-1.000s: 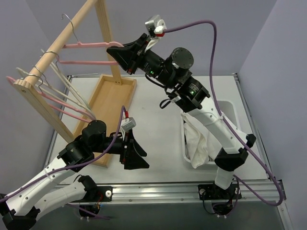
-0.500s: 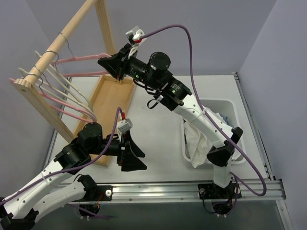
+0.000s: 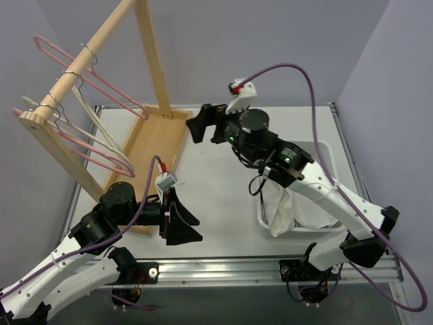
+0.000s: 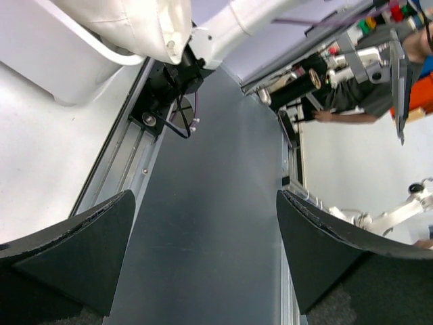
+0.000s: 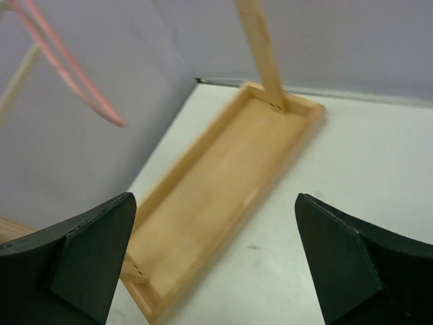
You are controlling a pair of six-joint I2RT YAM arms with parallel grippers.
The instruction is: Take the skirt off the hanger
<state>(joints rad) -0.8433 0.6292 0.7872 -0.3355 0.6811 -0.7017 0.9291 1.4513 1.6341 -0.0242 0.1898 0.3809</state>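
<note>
Step in hand, as judged: release after stripping. The hanger [image 3: 139, 112] hangs bare and tilted on the wooden rail [image 3: 108, 30] at 10 o'clock; the skirt lies in the white bin at the right. The right pincer [image 3: 198, 123] stands wide and empty near 12 o'clock, apart from the hanger. The left pincer [image 3: 193, 229] is wide and empty at 7 o'clock. Next move calls for retracting both arms.

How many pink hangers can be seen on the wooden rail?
2. The upper pink hanger crosses the wooden rail at a slant, far along it. The lower pink hanger hangs at the rail's near end, among cream hangers. Others may be hidden.
</note>
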